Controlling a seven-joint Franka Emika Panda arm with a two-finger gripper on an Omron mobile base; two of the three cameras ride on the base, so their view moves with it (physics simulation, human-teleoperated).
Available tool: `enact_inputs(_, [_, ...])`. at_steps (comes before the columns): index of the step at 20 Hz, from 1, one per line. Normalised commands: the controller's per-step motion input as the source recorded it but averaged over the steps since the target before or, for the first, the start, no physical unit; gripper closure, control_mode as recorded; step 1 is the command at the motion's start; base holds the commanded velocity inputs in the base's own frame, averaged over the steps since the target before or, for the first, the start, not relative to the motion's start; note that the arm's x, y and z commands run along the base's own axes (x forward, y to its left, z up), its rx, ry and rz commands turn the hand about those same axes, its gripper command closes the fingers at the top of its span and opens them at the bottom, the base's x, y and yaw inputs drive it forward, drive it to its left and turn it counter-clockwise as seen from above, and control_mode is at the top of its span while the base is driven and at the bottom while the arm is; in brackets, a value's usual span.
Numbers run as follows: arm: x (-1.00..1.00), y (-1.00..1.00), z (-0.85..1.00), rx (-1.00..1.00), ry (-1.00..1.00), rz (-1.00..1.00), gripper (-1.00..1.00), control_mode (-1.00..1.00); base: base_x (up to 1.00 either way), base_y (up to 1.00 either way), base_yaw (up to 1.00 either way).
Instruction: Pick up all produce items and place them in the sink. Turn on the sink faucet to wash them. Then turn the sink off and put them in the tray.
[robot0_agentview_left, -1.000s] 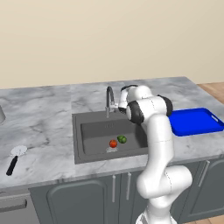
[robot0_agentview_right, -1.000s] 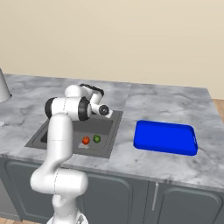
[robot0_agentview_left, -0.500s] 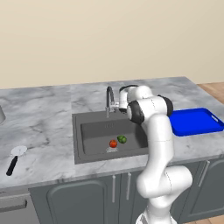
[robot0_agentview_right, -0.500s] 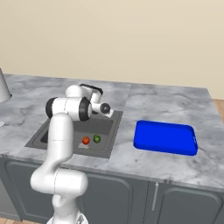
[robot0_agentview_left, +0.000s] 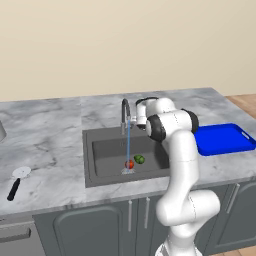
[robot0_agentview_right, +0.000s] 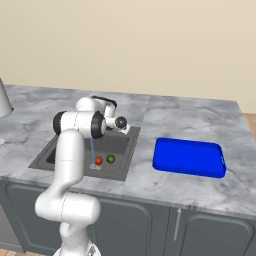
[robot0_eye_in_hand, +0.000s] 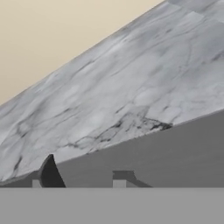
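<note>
Grey marble counter (robot0_eye_in_hand: 144, 83) is slanting across the frame, meeting a beige wall (robot0_eye_in_hand: 52, 39) at the far upper left. The dark grey sink (robot0_eye_in_hand: 175, 153) rim is cutting in near the bottom right. A dark fingertip (robot0_eye_in_hand: 50, 175) is rising at the lower left.

The dark grey sink (robot0_agentview_left: 102, 160) sits in the middle of the left base view. A red tomato (robot0_agentview_left: 129, 164) and a green ball (robot0_agentview_left: 139, 159) lie side by side on its floor. The thin grey faucet (robot0_agentview_left: 124, 113) stands at the back edge, and blue water (robot0_agentview_left: 128, 145) runs down beside the tomato. The flat blue tray (robot0_agentview_left: 222, 139) lies at the right.
</note>
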Motion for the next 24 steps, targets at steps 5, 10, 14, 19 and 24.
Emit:
enact_inputs(5, [-0.17,-0.65,-0.42,0.09,0.05,-0.07,1.0,-1.0,0.0,0.0,0.0])
enact_inputs(10, [0.0,-0.14,-0.03,0.02,-0.03,0.04,1.0,-1.0,0.0,0.0,0.0])
enact_inputs(14, [0.0,0.0,0.0,0.0,-0.13,0.15,1.0,-1.0,0.0,0.0,0.0])
enact_inputs(19, [0.0,0.08,0.0,0.0,-0.07,0.19,1.0,-1.0,0.0,0.0,0.0])
enact_inputs(24, [0.0,0.28,-0.02,0.0,-0.03,0.24,1.0,-1.0,0.0,0.0,0.0])
